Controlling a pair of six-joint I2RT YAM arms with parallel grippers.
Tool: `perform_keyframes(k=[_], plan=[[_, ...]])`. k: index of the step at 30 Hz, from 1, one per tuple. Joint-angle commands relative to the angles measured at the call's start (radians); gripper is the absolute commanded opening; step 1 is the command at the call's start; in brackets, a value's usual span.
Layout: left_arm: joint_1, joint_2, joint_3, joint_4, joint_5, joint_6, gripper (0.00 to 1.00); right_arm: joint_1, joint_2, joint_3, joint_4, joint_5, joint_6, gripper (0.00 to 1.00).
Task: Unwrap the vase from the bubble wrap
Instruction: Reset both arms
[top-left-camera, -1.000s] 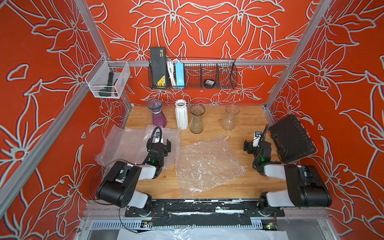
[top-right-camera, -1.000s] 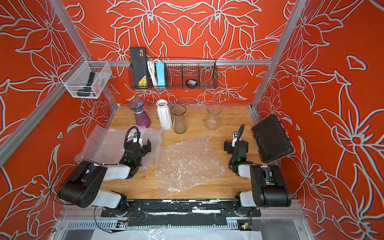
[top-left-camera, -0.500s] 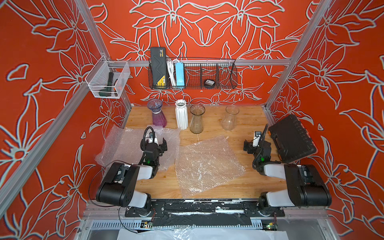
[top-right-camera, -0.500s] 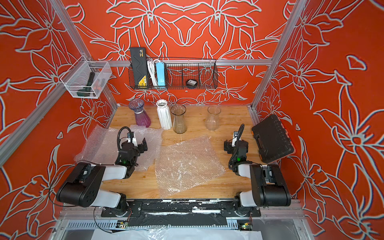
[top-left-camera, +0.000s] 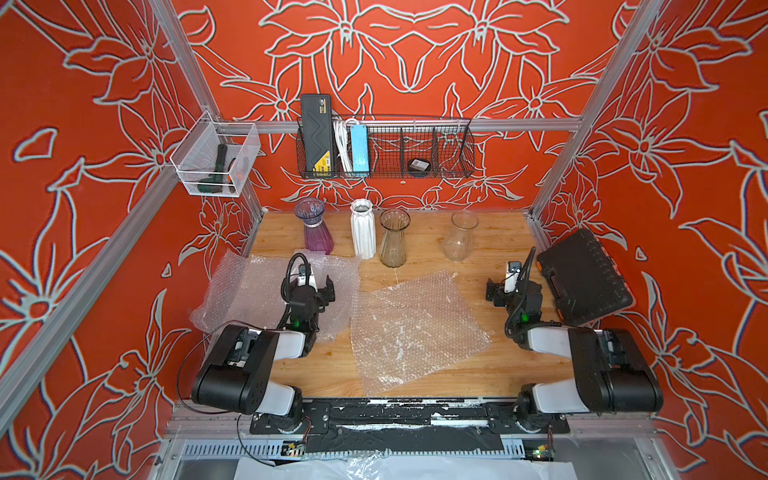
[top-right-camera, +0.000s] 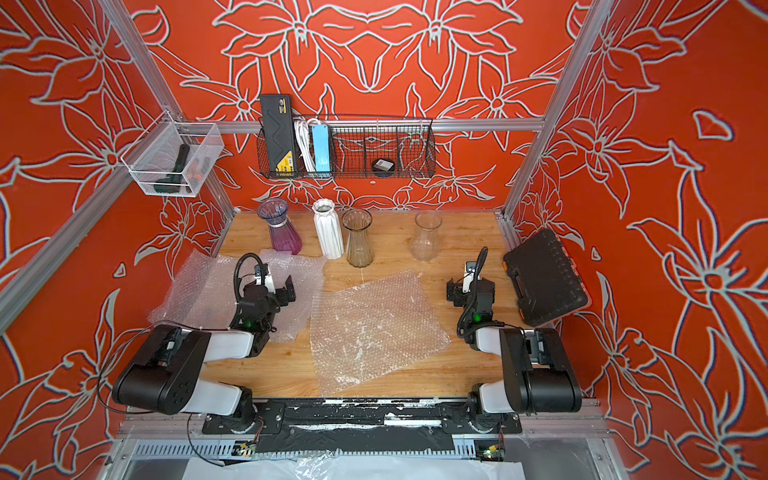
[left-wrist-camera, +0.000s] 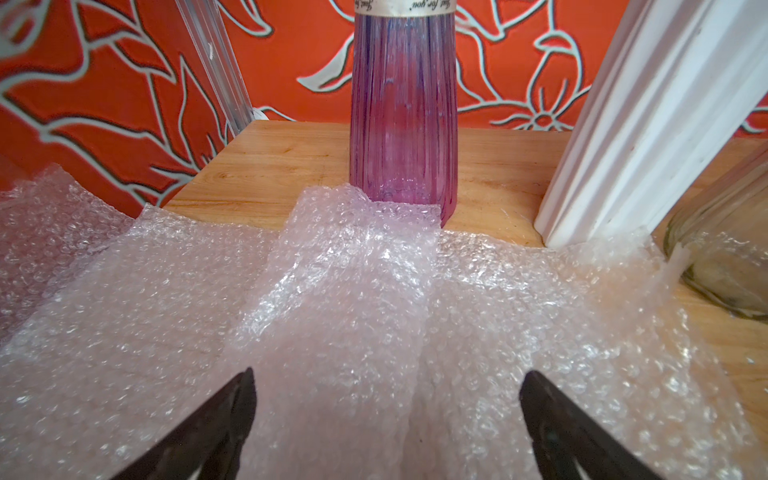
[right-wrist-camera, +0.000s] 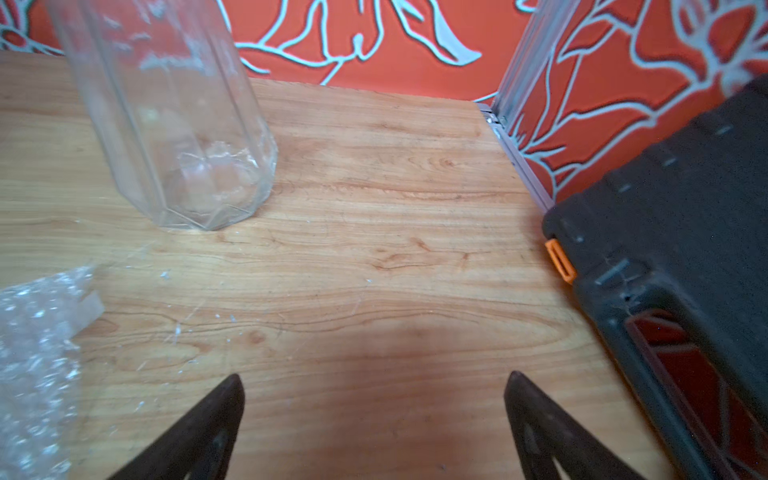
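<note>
Nearest us, the left claw (left-wrist-camera: 386, 374) is hanging spread wide just over the bubble wrap (left-wrist-camera: 332, 311) and pinching nothing. The right claw (right-wrist-camera: 374, 376) is likewise spread and empty over bare counter (right-wrist-camera: 395, 249), with the black case (right-wrist-camera: 685, 208) sitting just beside it.

Between the arms the middle sheet (top-left-camera: 415, 328) is lying flat. More sheets are overlapping on the left side. We are seeing nothing wrapped in any of them.

Further back, four vases are standing upright and bare: purple vase (top-left-camera: 316, 235), white vase (top-left-camera: 363, 232), smoky vase (top-left-camera: 392, 243), clear vase (top-left-camera: 459, 239). We are judging the unwrapping done.

Risks we are noting:
- In the left wrist view the wrap's far edge is touching the feet of the purple and white vases and reaching the smoky one. If the left claw pinches that sheet and drags it, the edge may tug or tip a vase.
- A forward reach by either arm is risking a knock. The clear vase is standing near the right claw and is hard to see.
</note>
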Motion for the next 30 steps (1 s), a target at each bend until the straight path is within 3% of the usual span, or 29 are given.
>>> perform_keyframes(k=[1,3,5,7,30], plan=[[-0.006,-0.01,0.0,0.028,-0.018,-0.003,0.98,0.022,-0.02,-0.043,0.079,0.008,-0.028,0.98],[-0.006,-0.01,0.0,0.028,-0.018,-0.003,0.98,0.043,-0.029,-0.114,0.204,0.073,-0.028,0.98],[-0.006,-0.012,-0.001,0.027,-0.017,-0.003,0.98,0.042,-0.023,-0.087,0.155,0.127,0.001,0.98],[-0.006,-0.011,-0.001,0.028,-0.017,-0.003,0.98,0.031,0.014,0.032,-0.028,0.114,0.02,0.98],[-0.025,-0.009,-0.01,0.047,-0.032,0.01,0.98,0.014,-0.002,0.006,0.005,0.092,0.019,0.98]])
